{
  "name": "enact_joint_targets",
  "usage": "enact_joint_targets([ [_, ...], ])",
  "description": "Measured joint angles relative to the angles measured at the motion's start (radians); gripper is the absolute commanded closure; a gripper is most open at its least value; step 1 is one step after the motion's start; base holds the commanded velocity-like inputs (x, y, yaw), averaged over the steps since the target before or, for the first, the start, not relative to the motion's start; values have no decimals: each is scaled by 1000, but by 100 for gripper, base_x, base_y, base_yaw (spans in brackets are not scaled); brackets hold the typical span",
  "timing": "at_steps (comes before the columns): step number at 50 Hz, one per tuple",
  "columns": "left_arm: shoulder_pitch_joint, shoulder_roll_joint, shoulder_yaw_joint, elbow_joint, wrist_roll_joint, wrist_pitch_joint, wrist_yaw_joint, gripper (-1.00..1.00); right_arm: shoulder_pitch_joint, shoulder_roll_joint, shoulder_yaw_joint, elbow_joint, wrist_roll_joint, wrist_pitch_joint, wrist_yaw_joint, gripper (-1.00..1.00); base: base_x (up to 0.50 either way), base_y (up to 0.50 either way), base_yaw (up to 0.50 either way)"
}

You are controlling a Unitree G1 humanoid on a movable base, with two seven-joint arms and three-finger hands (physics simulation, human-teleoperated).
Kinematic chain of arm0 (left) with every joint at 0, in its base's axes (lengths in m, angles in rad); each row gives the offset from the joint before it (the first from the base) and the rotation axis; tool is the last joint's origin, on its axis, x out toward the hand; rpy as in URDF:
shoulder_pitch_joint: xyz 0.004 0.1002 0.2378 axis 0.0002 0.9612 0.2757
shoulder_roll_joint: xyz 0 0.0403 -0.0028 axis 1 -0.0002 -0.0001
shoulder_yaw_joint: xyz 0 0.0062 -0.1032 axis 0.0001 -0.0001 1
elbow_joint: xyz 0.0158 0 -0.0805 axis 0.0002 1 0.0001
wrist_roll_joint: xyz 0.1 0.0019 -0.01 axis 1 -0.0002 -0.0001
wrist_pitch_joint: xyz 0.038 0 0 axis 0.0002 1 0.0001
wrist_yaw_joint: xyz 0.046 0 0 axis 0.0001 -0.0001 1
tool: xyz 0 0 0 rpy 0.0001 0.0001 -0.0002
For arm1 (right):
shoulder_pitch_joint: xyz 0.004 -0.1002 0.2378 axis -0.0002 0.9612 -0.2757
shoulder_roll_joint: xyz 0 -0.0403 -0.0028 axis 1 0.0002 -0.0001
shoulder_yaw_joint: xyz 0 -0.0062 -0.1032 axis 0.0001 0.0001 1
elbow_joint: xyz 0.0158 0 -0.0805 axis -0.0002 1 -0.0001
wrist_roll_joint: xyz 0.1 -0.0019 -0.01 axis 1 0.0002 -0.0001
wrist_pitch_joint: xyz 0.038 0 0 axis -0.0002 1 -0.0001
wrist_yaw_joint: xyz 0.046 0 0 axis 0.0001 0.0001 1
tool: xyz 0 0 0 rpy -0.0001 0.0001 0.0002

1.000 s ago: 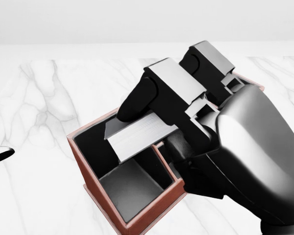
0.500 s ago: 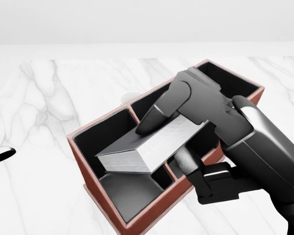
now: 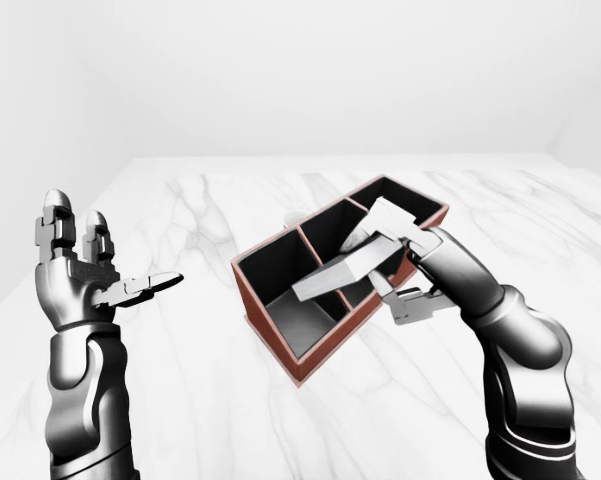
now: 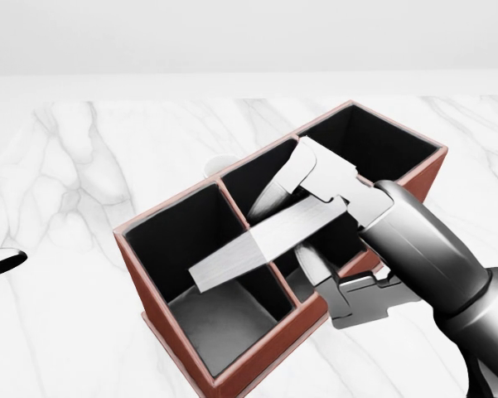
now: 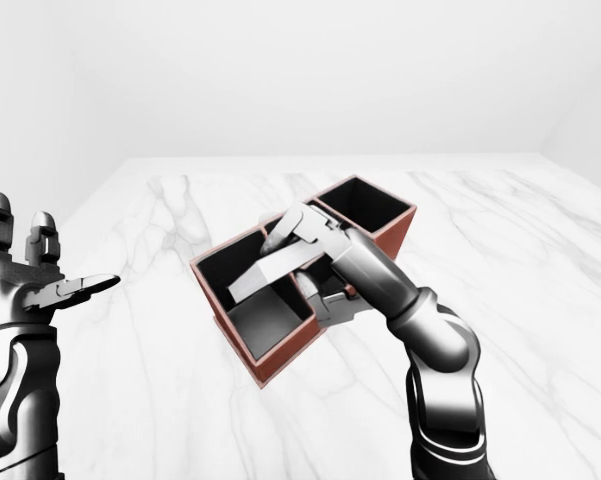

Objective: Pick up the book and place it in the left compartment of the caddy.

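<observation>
The caddy (image 4: 153, 319) is a red-brown box with three black compartments, lying slantwise on the white marble table (image 4: 74, 191). My right hand (image 4: 311, 225) is shut on the book (image 4: 257, 242), a thin grey-white slab. Its fingers (image 4: 302, 176) lie over the book's top and its thumb presses from below. The book is tilted; its lower left end hangs over the left compartment (image 4: 215, 319), and its other end is over the middle one. My left hand (image 3: 105, 262) is open and empty, raised well left of the caddy.
A small pale round thing (image 4: 219, 163) lies just beyond the caddy's upper left wall. The right compartment (image 4: 369, 143) holds nothing. The table's top edge (image 3: 310, 157) meets a plain white wall.
My right hand has dropped away from the camera and turned. The book has swung from flat to edge-on, and its left end now reaches over the left compartment. The left hand has not moved.
</observation>
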State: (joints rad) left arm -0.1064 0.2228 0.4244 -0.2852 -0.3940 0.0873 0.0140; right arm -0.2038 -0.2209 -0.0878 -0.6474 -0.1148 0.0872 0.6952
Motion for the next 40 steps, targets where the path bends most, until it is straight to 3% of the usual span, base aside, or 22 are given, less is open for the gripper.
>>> enact_joint_targets([
  [40, -2, 2, 1, 4, -2, 0, 1, -100, -37, 38, 86, 147, -132, 0, 3, 100, 0, 0, 0],
])
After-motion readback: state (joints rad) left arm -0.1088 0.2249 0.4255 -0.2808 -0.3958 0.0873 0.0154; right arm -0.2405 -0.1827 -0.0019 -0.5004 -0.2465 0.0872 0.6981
